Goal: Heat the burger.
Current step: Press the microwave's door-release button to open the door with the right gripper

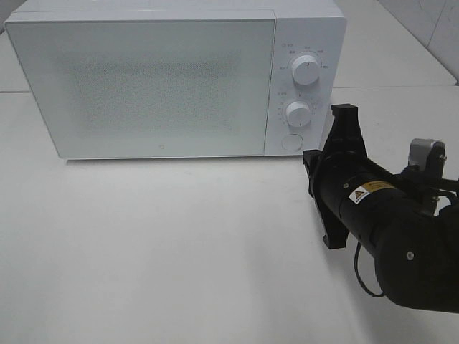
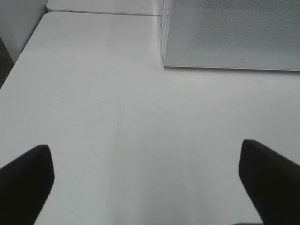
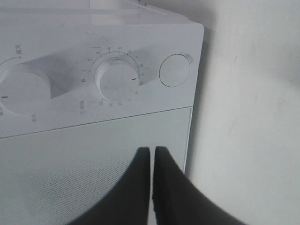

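The burger is not in view in any frame. A white microwave (image 1: 143, 79) stands at the back of the table with its door closed. My right gripper (image 1: 343, 111) is shut and empty, its tips just right of the microwave's control panel, level with the lower knob (image 1: 297, 113). In the right wrist view the shut fingertips (image 3: 152, 151) point at the door's edge, near a dial (image 3: 116, 79) and a round button (image 3: 174, 71). My left gripper (image 2: 145, 176) is open and empty over bare table, with the microwave's lower corner (image 2: 234, 37) ahead of it.
The white table (image 1: 179, 244) spreads in front of the microwave. An upper knob (image 1: 307, 69) and a round button (image 1: 291, 141) sit on the control panel. The right arm's black body (image 1: 387, 215) fills the lower right. The table's left edge (image 2: 14, 61) shows in the left wrist view.
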`<action>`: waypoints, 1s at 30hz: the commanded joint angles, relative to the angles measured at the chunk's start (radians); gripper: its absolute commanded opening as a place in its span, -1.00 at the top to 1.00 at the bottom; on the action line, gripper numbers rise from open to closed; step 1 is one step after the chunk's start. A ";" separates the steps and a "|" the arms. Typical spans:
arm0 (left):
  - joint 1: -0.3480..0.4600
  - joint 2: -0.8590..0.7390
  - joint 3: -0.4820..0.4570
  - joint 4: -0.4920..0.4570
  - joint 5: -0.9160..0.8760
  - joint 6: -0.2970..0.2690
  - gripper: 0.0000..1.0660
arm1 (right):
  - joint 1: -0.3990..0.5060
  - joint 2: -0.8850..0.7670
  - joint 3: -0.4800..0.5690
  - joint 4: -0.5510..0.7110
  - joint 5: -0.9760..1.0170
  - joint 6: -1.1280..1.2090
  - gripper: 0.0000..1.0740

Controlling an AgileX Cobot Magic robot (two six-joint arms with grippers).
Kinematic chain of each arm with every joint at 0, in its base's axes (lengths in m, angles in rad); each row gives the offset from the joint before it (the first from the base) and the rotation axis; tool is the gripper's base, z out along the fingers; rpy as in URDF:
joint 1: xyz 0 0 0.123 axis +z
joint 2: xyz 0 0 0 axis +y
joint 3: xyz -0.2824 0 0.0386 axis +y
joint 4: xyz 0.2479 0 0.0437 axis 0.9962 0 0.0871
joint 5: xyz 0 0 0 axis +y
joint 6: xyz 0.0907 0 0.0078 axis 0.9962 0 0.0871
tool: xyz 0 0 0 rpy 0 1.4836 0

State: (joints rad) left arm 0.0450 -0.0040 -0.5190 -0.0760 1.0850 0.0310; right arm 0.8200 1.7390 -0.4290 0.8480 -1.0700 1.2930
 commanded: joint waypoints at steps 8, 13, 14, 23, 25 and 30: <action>-0.002 -0.016 0.002 -0.005 -0.013 -0.001 -0.87 | -0.009 -0.003 -0.007 -0.005 -0.005 0.076 1.00; -0.002 -0.016 0.002 -0.005 -0.013 -0.001 -0.87 | -0.045 0.003 -0.023 -0.008 0.000 0.015 1.00; -0.002 -0.016 0.002 -0.005 -0.013 -0.001 -0.87 | -0.049 0.011 -0.033 -0.008 0.000 0.008 1.00; -0.002 -0.016 0.002 -0.005 -0.013 -0.001 -0.87 | -0.058 0.153 -0.119 -0.006 0.020 0.062 1.00; -0.002 -0.016 0.002 -0.005 -0.013 -0.001 -0.87 | -0.058 0.164 -0.128 -0.006 0.023 0.063 1.00; -0.002 -0.016 0.002 -0.005 -0.013 -0.001 -0.87 | -0.060 0.209 -0.174 -0.005 0.026 0.061 1.00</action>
State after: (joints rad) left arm 0.0450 -0.0040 -0.5190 -0.0760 1.0850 0.0310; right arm 0.7620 1.9380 -0.5870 0.8490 -1.0530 1.3550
